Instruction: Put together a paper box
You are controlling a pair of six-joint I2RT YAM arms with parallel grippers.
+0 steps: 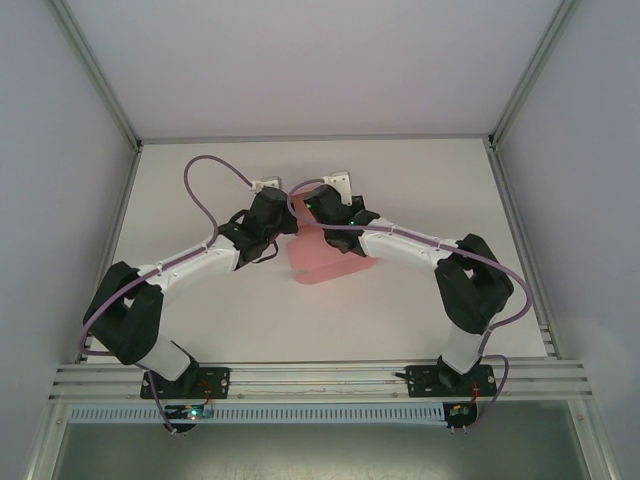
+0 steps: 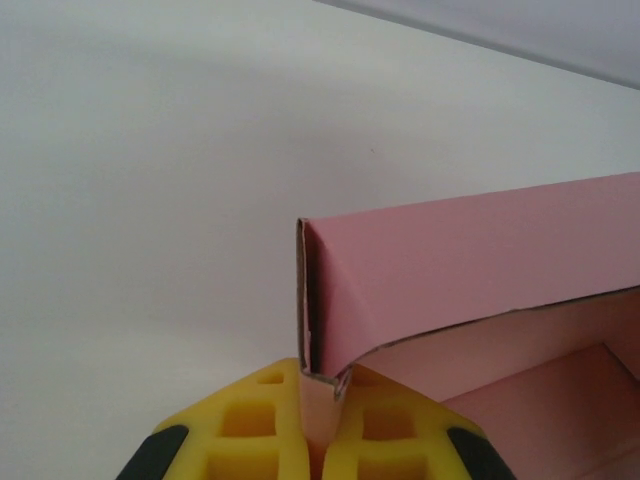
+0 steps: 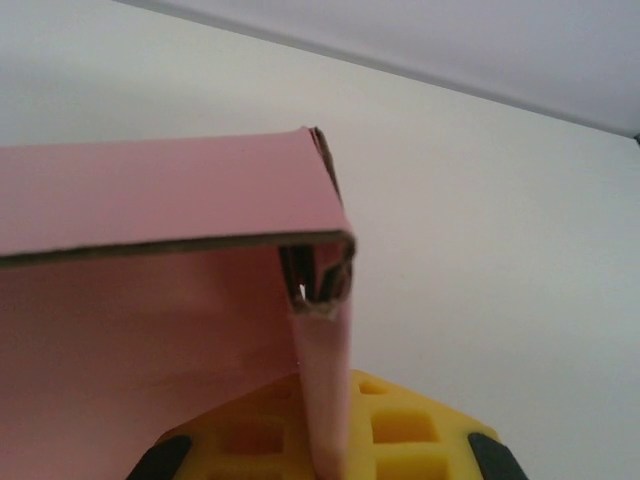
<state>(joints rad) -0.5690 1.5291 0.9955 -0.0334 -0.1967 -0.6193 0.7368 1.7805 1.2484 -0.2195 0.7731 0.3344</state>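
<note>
The pink paper box (image 1: 330, 258) sits partly folded at mid-table, between the two wrists. In the left wrist view my left gripper (image 2: 320, 388) is shut on a thin end wall at the corner of the paper box (image 2: 480, 260), yellow fingers (image 2: 250, 420) pressing it from both sides. In the right wrist view my right gripper (image 3: 330, 392) is shut on a narrow upright wall of the paper box (image 3: 150, 200), just below a folded-over corner. From above, the left gripper (image 1: 292, 232) and right gripper (image 1: 322, 228) meet at the box's far edge.
The white table (image 1: 430, 180) is bounded by grey walls and metal posts at the sides and back. Purple cables (image 1: 205, 165) loop above both arms. An aluminium rail (image 1: 320, 378) runs along the near edge by the arm bases.
</note>
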